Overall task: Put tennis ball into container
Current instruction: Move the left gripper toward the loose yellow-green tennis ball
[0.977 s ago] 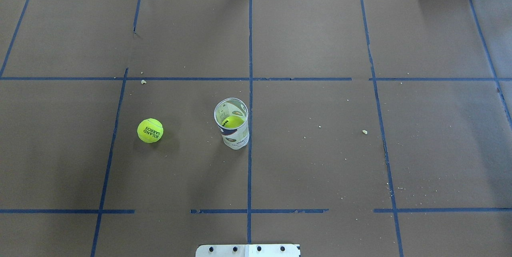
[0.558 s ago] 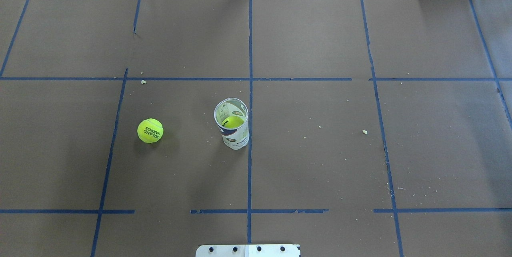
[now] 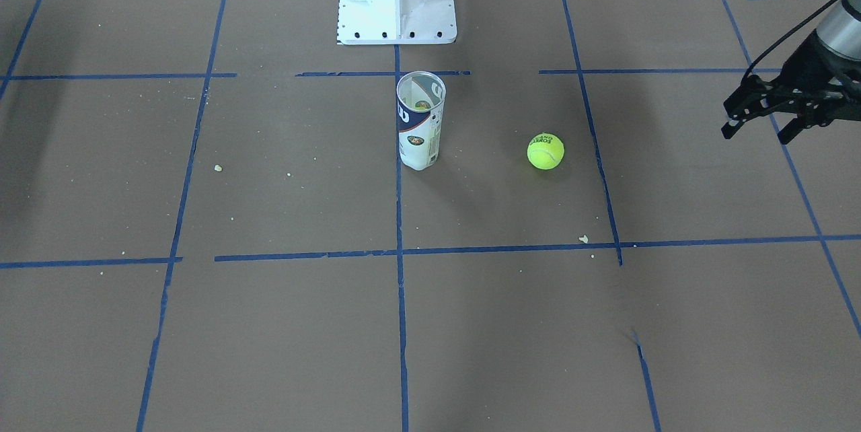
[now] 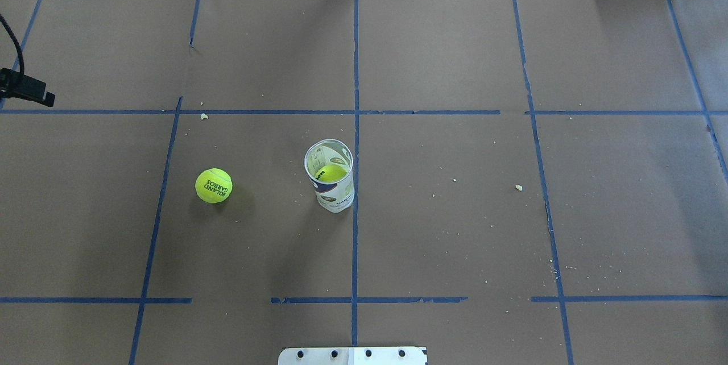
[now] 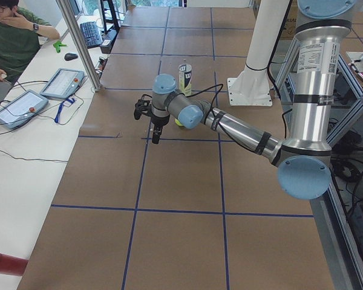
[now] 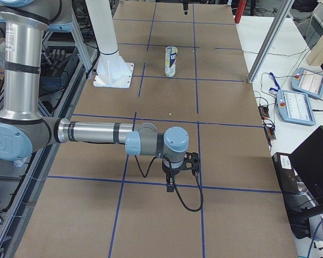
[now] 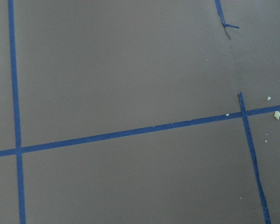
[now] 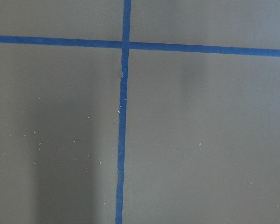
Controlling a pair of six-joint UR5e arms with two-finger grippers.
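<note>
Hovering at front view's right edge with jaws apart, left tool (image 3: 755, 125), well apart from tennis ball (image 3: 545, 151) lying on surface (image 3: 269, 183) near upright container (image 3: 420, 124); right tool (image 6: 175, 174) state: cannot tell

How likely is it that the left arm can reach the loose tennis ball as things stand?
Probably yes: the left gripper hangs open beside the tennis ball with only bare table between them; the container stands on the ball's other side.

Left end effector (image 3: 756, 134) spread, right end effector (image 6: 170, 184) downward (state unclear)
</note>
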